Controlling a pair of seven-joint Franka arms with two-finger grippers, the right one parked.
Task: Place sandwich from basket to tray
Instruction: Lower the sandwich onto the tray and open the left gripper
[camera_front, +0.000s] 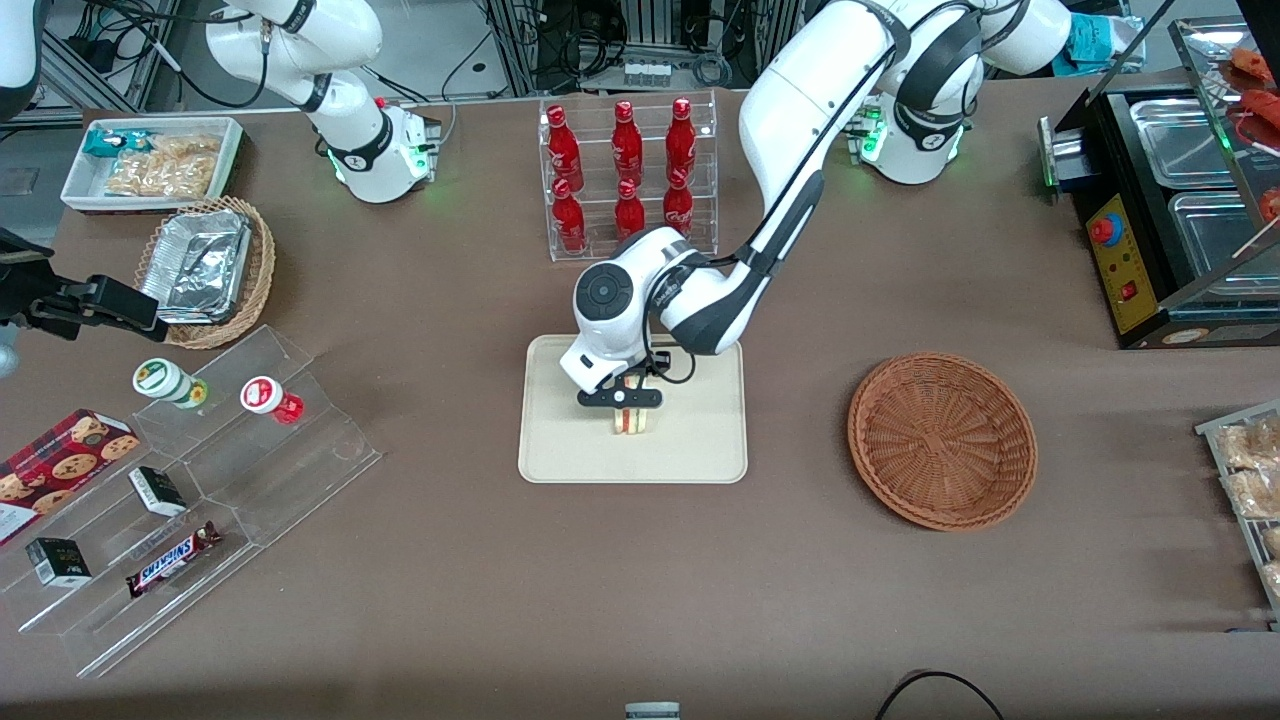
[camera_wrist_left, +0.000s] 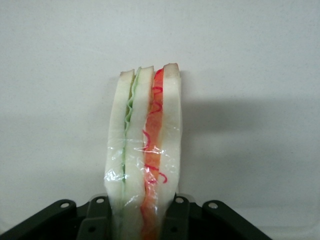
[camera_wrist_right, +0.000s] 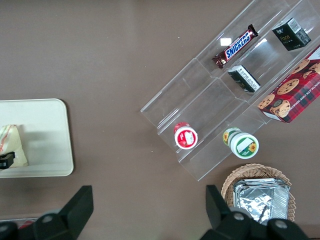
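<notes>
Placing step, near its end. My fingers are closed on the sandwich, one pad on each bread face, the red and green filling edge showing between them. The sandwich stands on its edge under my fingers, over the middle of the tray. From the wrist view its lower end looks to be at or just off the tray surface; I cannot tell if it is truly touching.

The basket lies well apart from my fingers, toward the working arm's end of the counter, and nothing is in it.

Next move, as I judge it: ease down until the bread bears on the tray, then open my fingers just enough to free both faces, then lift straight up. The wedge is tall and thin on this edge, so it may tip over once let go. A fall would still land on the tray, since there is bare tray all around my fingers.

Edges and room: the low tray rim is clear of my fingers on every side. The rack of red bottles stands farther from the front camera than my fingers, near my own arm's elbow, so I should rise upward rather than swing that way. The counter nearer the front camera than the tray is open.
</notes>
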